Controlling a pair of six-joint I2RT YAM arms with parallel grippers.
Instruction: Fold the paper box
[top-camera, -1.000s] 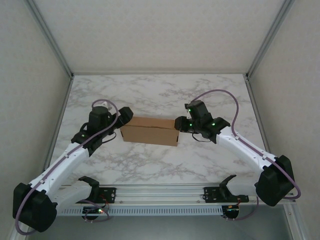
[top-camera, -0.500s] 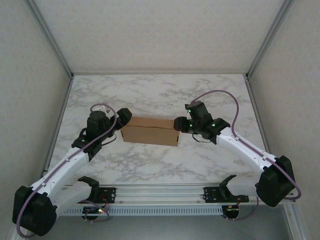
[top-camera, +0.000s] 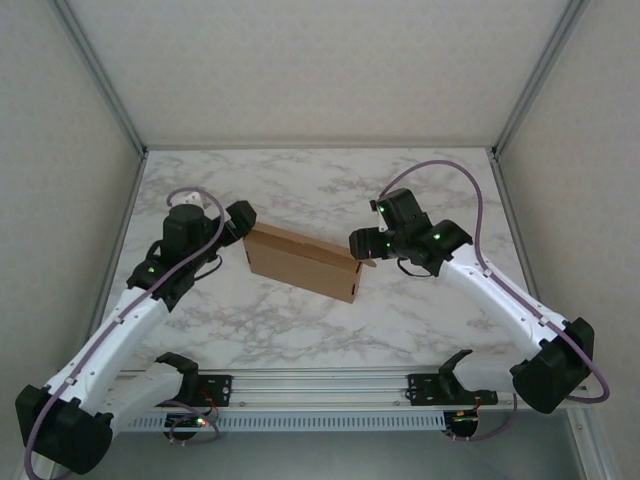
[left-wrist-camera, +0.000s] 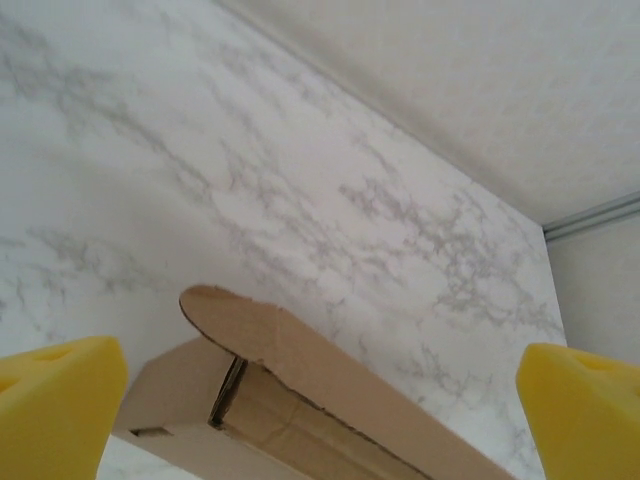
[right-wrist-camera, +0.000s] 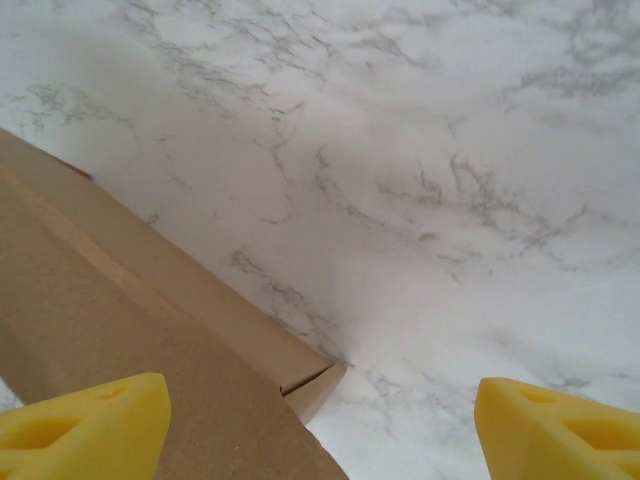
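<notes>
The paper box (top-camera: 300, 262) is a compact brown cardboard mailer lying skewed on the marble table (top-camera: 320, 190), its left end farther back than its right. My left gripper (top-camera: 240, 222) is open at the box's left end. In the left wrist view the box (left-wrist-camera: 300, 390) sits low between the wide-apart yellow pads (left-wrist-camera: 55, 400), and a rounded flap edge stands slightly ajar. My right gripper (top-camera: 362, 245) is open at the box's right end. The right wrist view shows the box corner (right-wrist-camera: 130, 330) by the left pad (right-wrist-camera: 85, 430), with bare marble across the rest of the gap.
Grey walls and metal frame posts (top-camera: 120, 120) close in the table on three sides. A slotted rail (top-camera: 320, 385) with the arm bases runs along the near edge. Bare marble lies behind and in front of the box.
The right gripper has opened and let go of the box's right end. The box has turned from level to skewed. The left gripper has shifted slightly back and left.
</notes>
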